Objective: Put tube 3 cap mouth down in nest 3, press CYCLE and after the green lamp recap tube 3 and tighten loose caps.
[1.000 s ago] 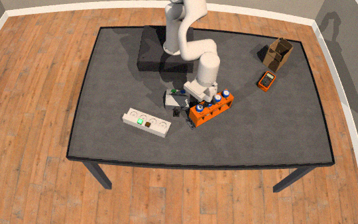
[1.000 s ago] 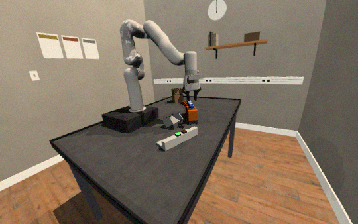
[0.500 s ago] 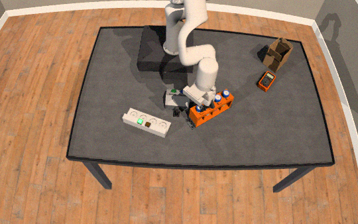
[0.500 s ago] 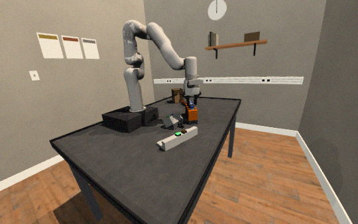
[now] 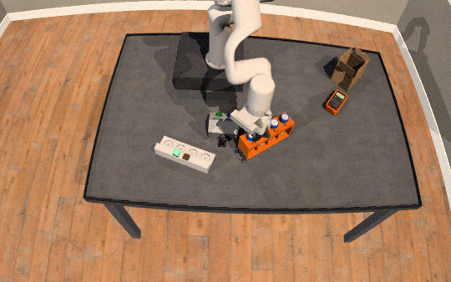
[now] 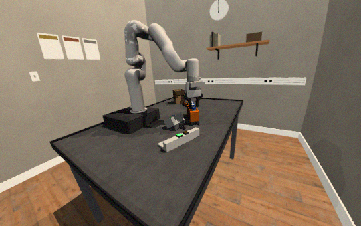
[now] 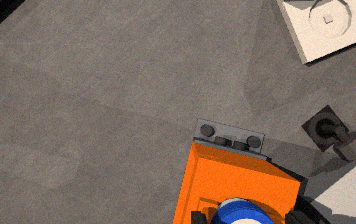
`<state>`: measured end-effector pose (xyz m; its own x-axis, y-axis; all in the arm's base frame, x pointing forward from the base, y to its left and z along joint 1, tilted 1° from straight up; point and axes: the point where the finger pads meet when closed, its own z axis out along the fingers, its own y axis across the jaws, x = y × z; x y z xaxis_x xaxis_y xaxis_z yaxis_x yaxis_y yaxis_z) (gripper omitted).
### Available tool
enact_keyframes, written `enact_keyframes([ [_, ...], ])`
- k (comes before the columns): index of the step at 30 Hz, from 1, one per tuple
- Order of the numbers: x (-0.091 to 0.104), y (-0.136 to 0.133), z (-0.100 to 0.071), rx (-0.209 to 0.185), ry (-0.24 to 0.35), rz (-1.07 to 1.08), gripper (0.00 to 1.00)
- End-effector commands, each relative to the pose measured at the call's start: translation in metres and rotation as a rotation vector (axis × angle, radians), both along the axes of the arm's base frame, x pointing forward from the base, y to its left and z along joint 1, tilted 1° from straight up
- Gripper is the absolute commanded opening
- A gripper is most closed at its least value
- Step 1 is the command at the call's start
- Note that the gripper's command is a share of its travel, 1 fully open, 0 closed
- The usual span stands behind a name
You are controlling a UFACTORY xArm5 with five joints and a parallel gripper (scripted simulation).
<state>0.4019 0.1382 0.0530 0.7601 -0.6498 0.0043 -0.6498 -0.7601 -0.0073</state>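
Note:
The orange decapping station (image 5: 266,136) stands mid-table, and three blue caps show on it in the overhead view; the arm hides one spot. My gripper (image 5: 257,130) hangs over the station's near end. In the wrist view I see that end of the station (image 7: 240,185) with one blue cap (image 7: 239,214) at the bottom edge. Dark fingertips stand on either side of the cap, part open, and I cannot tell if they touch it. The white cap tray (image 5: 184,153) has empty nests, and its green lamp (image 5: 176,153) is lit. The grey key housing (image 5: 218,123) shows the green key (image 5: 218,114).
A small black fitting (image 7: 327,131) lies between the station and the tray corner (image 7: 320,25). An orange multimeter (image 5: 336,101) and an open cardboard box (image 5: 350,67) stand at the back right. The arm's black base block (image 5: 196,62) is at the back.

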Motion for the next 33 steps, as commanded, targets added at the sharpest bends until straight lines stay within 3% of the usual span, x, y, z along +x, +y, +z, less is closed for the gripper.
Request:
enact_keyframes([
  [1,0.0013,0.0004,-0.0006,-0.003,-0.005,0.0,0.46],
  [18,0.0014,0.0005,-0.0066,-0.003,-0.005,0.0,0.46],
  [19,0.0014,0.0005,-0.0066,-0.003,-0.005,0.0,0.0],
  [33,0.0014,0.0005,-0.0066,-0.003,-0.005,0.0,0.0],
])
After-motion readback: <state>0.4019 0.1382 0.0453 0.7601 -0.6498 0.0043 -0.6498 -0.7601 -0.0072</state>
